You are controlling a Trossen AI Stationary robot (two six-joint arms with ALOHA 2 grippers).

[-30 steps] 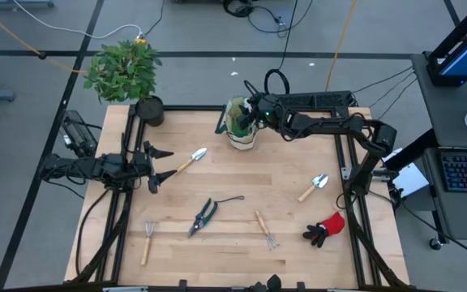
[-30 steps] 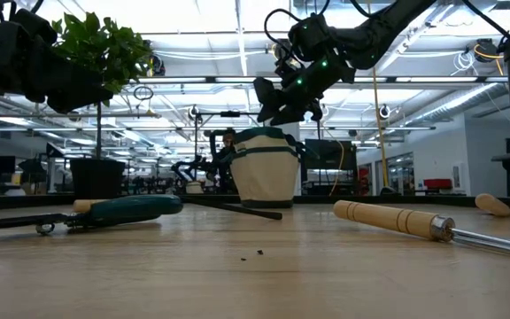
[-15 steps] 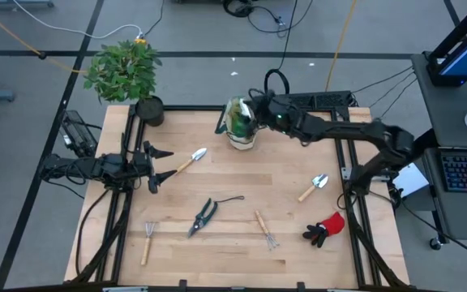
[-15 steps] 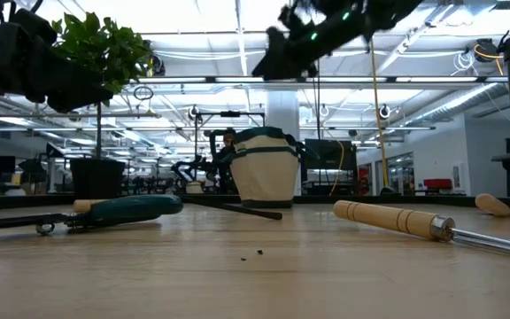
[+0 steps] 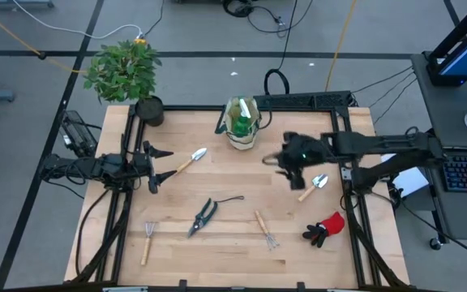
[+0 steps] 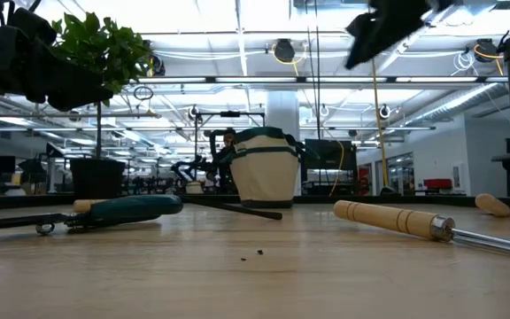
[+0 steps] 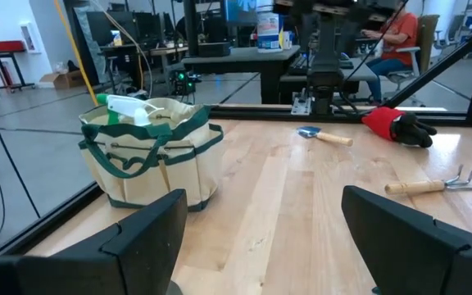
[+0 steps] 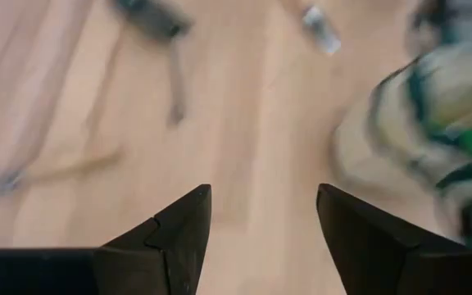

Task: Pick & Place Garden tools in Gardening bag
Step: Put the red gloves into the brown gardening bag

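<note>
The beige gardening bag [image 5: 242, 123] stands upright at the table's far middle, and a green sprayer [image 7: 133, 106] sticks out of its top. Two trowels [image 5: 189, 160] [image 5: 314, 185], dark shears [image 5: 205, 215], two little rakes [image 5: 147, 240] [image 5: 266, 229] and a red-and-black glove [image 5: 324, 228] lie flat on the wood. My right gripper [image 5: 286, 165] hangs open above the table, to the near right of the bag and beside the right trowel, with nothing between its fingers [image 8: 179, 229]. At the left edge my left gripper [image 5: 159, 165] waits open and level.
A leafy plant [image 5: 124, 69] in a black pot [image 5: 149, 109] stands at the far left corner. Black frame rails [image 5: 347, 174] run along the table's sides. Bare wood lies between the bag and the tools.
My right gripper has left the spot above the bag and swung toward the table's right and near side, rising and turning as it went. It now hangs over the wood near the right trowel. The bag and the sprayer in it have stayed put.
</note>
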